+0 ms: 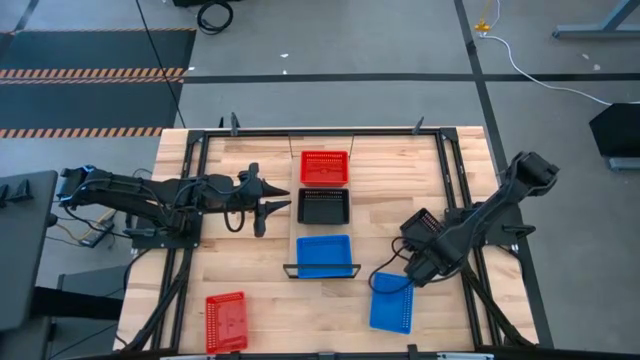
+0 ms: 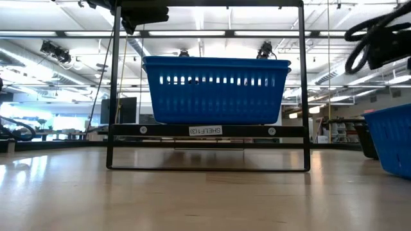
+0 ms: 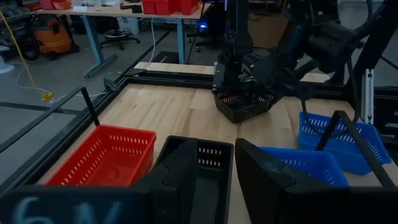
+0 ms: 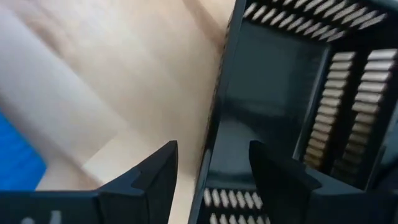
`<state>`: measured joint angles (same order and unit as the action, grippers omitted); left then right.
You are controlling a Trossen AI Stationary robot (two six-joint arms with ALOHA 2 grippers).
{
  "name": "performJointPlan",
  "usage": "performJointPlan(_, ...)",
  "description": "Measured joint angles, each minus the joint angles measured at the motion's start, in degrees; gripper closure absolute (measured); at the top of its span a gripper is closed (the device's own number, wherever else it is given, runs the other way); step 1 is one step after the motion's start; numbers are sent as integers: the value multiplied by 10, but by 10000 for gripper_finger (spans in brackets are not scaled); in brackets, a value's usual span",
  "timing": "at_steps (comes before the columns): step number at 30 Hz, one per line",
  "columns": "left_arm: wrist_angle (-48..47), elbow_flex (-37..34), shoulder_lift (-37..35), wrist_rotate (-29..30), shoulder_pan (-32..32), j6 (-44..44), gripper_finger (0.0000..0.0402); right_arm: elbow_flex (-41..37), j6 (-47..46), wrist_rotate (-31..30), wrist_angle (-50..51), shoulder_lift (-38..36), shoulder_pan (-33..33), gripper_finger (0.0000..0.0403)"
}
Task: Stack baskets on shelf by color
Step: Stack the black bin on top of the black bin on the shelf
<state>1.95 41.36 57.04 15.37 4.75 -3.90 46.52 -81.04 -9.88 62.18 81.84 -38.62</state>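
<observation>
black basket stands on the table, its rim between the right gripper's still-open fingers; left gripper spread, empty.

1. My two arms read near-black overhead, built of jointed, tube-like segments.
2. The left arm carries blue trim at its base end, at nine o'clock, and loose black cables looping along its links.
3. The left gripper ends in two pointed dark fingers, matte and wedge-shaped, with smooth flat inner faces.
4. Pale markings show on the dark body below those fingers, too blurred for me to read.
5. The right arm has a blocky rounded housing at its two o'clock end and a black cable curling by the wrist.
6. The right gripper shows the same tapered black fingers, with sharply angled edges.
</observation>
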Motion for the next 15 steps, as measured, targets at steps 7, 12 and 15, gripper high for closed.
performJointPlan(7, 0, 0, 0, 0, 0, 1, 285, 0, 13, -18, 2, 47, 12, 248)
performJointPlan(12, 6, 0, 0, 0, 0, 3, 285, 0, 26, -1, -10, 61, 18, 325)
performJointPlan(15, 6, 0, 0, 0, 0, 9, 285, 0, 25, 1, -16, 59, 17, 377)
